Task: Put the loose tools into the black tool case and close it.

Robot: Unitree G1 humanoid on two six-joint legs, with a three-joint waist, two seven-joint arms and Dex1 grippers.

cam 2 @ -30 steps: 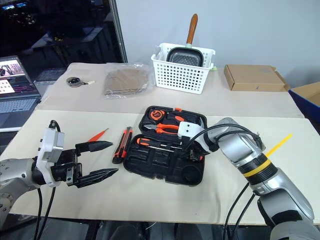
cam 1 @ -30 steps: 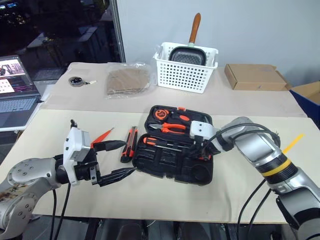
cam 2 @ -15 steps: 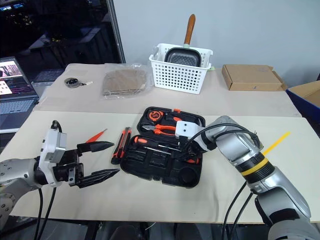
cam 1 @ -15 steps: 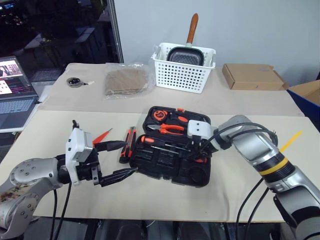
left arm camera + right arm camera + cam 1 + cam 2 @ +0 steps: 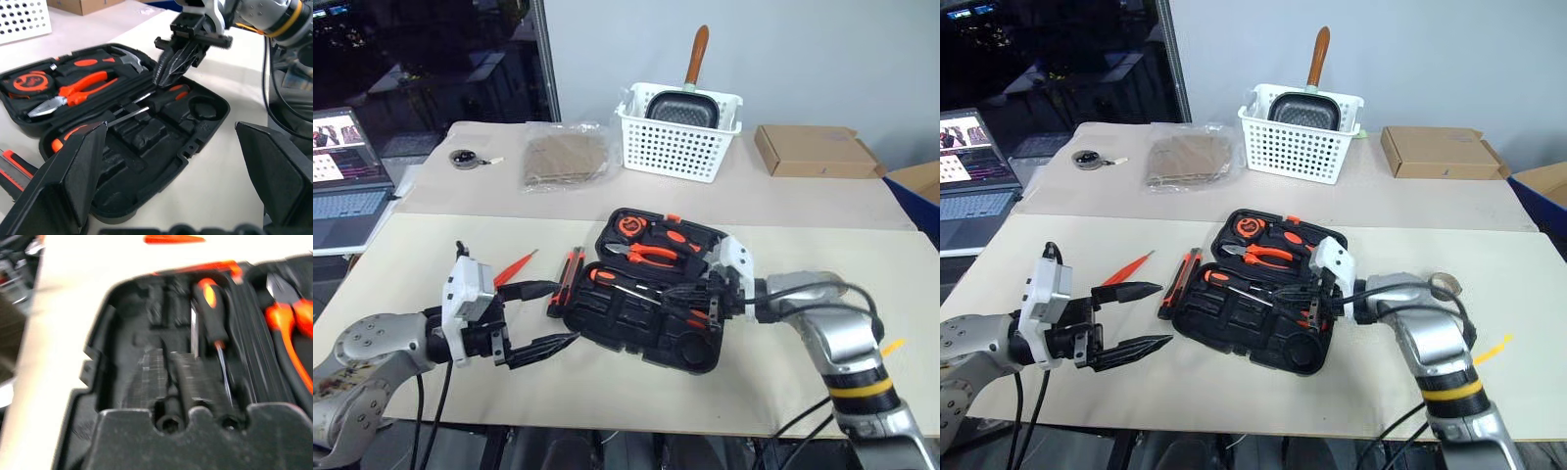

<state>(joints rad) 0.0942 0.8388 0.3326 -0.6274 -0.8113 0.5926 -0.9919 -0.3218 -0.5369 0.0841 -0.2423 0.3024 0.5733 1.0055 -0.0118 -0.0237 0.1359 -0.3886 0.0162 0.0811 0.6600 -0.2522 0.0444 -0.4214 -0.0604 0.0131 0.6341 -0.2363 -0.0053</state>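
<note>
Jaws of the right gripper [image 5: 172,68] are pressed together with nothing between them, tips pointing down at the open black moulded-plastic tool case [image 5: 651,333], just above the handle end of a black-and-orange-handled screwdriver [image 5: 164,97] that lies in the case's near half. A second black-and-orange-handled screwdriver [image 5: 93,126] lies beside it in the same half, shaft pointing the opposite way. Jaws of the left gripper [image 5: 1131,315] stand wide apart and empty, hovering above the bench [image 5: 607,387] just off the left edge of the case, fingers level and pointing toward it.

The case lies open on the bench between the two arms. Its far half holds orange-handled pliers [image 5: 648,253], a steel-headed hammer [image 5: 128,57] and a round black-and-orange tape measure [image 5: 629,224].

Two loose tools remain on the bench, outside the case:
- a black-and-orange utility knife [image 5: 570,274], just beside the left edge of the case;
- a thin all-red screwdriver [image 5: 517,265], further left, near the left gripper.

Behind the case, at the far side of the bench, stand a white perforated plastic basket [image 5: 675,145] holding a dark square pan with a wooden handle [image 5: 681,105], a flat brown cardboard box [image 5: 813,150] and a clear plastic bag of brown material [image 5: 566,159]. An open laptop [image 5: 347,181] sits at the far left.
</note>
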